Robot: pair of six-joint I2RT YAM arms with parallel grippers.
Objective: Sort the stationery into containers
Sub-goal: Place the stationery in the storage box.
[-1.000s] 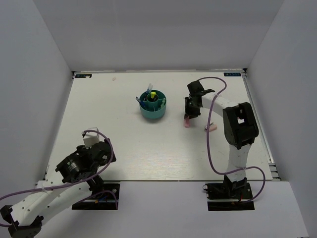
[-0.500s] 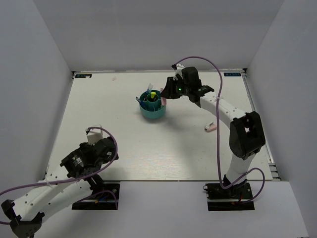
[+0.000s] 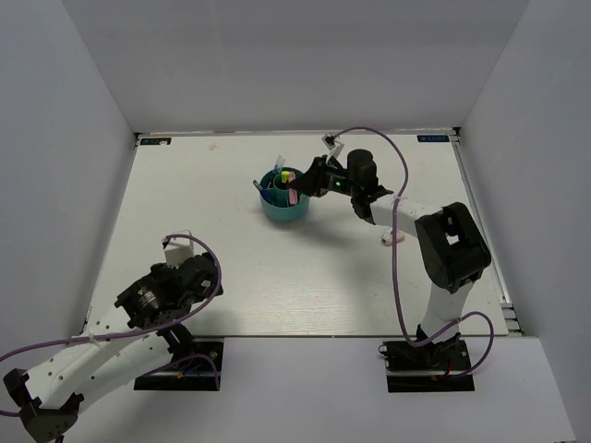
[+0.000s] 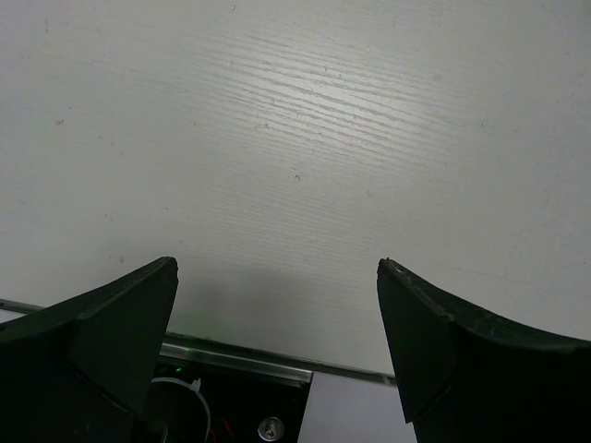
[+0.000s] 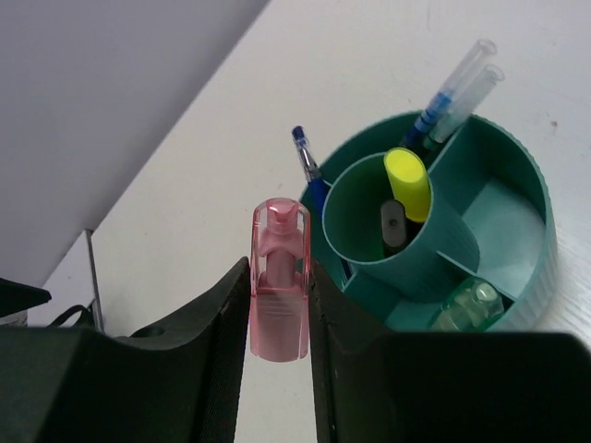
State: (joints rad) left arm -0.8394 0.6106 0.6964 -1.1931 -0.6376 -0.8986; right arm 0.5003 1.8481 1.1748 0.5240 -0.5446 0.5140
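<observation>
White table (image 3: 231, 268); R gripper (image 5: 277, 269) w/ pink highlighter (image 5: 280, 305)

Organizer (image 5: 541, 233) matt plastic — pink highlighter (image 5: 280, 297) glossy, translucent — table (image 4: 323, 138) faint woodgrain.

One teal organizer (image 5: 545, 242), two pink highlighters (image 5: 280, 286), three thin pens (image 5: 309, 168), one yellow-capped marker (image 5: 408, 180), one mint-green marker (image 5: 471, 303)

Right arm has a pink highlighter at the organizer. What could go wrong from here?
1. The pink highlighter in the right jaws seems at the edge of the organizer, not clearly over a compartment: a release now may miss.
2. Lowering could knock the blue pen leaning at the rim.
</observation>
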